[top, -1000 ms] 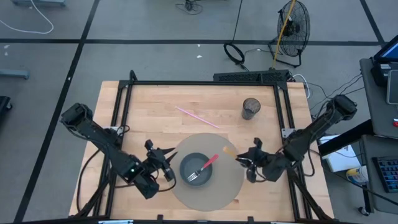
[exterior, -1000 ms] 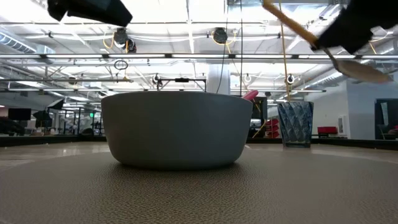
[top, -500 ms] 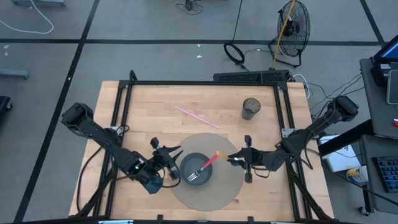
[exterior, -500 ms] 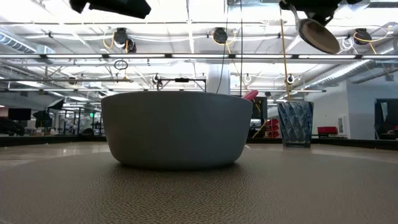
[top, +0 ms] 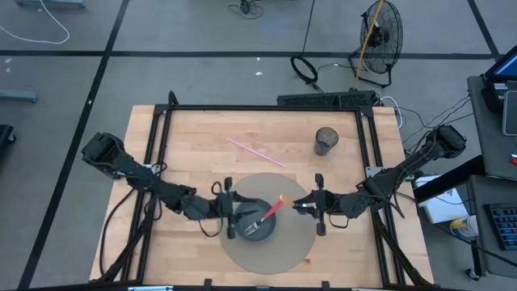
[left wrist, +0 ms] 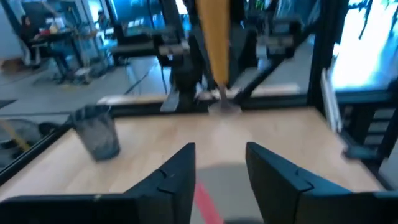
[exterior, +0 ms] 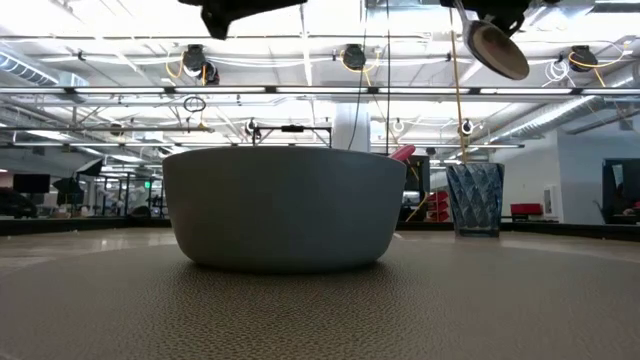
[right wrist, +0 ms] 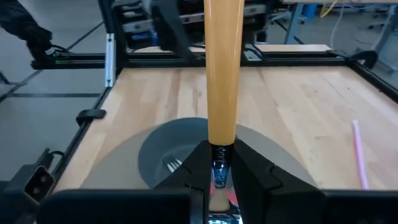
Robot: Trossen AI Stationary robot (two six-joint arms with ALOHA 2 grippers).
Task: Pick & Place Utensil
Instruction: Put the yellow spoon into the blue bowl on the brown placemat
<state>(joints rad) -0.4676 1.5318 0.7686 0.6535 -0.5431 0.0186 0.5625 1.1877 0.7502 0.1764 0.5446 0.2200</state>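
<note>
A grey bowl (top: 254, 220) sits on a round grey mat (top: 284, 246) and holds a fork with a pink handle (top: 270, 212). My right gripper (top: 309, 204) hovers by the bowl's right side, shut on a wooden-handled spoon (right wrist: 222, 68). The spoon's metal head (exterior: 497, 48) shows high in the low view. My left gripper (top: 227, 208) is open at the bowl's left rim, above it, touching nothing. The left wrist view shows its open gripper (left wrist: 221, 165), with the spoon's handle (left wrist: 213, 37) beyond. My right gripper pinches the spoon between its two fingers at the metal neck (right wrist: 217, 157), where the wooden handle ends. The fingers come level from the table's right and lie along the spoon. The spoon is lifted clear, and its handle's free end (top: 283, 199) points left over the bowl's right rim.
A dark mesh cup (top: 325, 141) stands toward the table's far right. A pink straw (top: 254, 151) lies on the wood beyond the mat. A black frame rail (top: 262, 107) borders the table. Bare wood (top: 202, 153) lies on the far left.
My left gripper has reached right, from beside the mat to the bowl's left rim. My right gripper has moved left toward the bowl with the spoon, bringing the handle's end over the bowl's right rim. The bowl and fork have stayed put.
</note>
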